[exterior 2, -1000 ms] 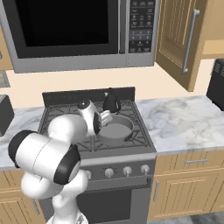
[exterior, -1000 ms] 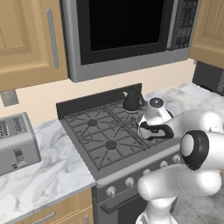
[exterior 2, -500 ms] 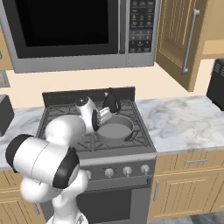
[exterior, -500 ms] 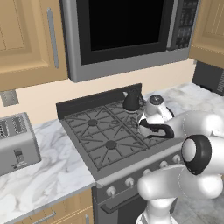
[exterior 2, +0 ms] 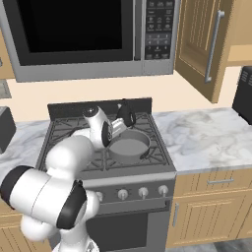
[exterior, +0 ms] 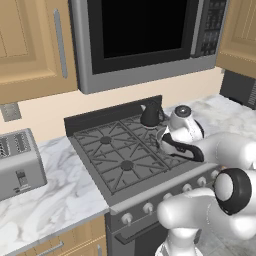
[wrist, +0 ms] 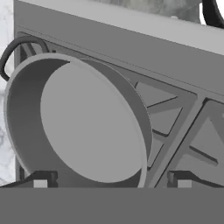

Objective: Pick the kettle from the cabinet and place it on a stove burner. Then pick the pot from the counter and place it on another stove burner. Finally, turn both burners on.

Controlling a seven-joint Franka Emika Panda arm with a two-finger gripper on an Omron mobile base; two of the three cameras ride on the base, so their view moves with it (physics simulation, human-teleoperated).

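From the left base view, a grey range (exterior: 115,165) sat between stretches of white marble surface (exterior: 45,200), with a microwave (exterior: 140,40) above it and a toaster (exterior: 17,162) at the left. The black kettle (exterior: 150,115) stood on the far right burner. The white arm reached in from the right and covered the near right burner, where a black part of the wrist (exterior: 181,150) curved out.

From the right base view, the shallow grey pot (exterior 2: 129,145) rested flat on the near right grate, directly in front of the kettle (exterior 2: 126,114), close to it but apart as far as could be told. The pincer (exterior 2: 117,131) hovered at the pot's left rim. The cabinet (exterior 2: 204,44) door hung open at the upper right. The row of silver knobs (exterior 2: 130,193) ran along the range front.

In the hand view, the pot (wrist: 78,122) lay just beyond the two dark fingertips (wrist: 40,180), which stood spread wide with nothing between them. One black loop handle (wrist: 19,48) showed at its far side, and black grates (wrist: 179,127) ran to the right.

Both vessels looked placed, so the step in hand seemed to be clearing the pot. Doing it well would mean drawing the open pincer straight away without nudging the rim or the kettle behind, then approaching the knob matching each occupied burner.
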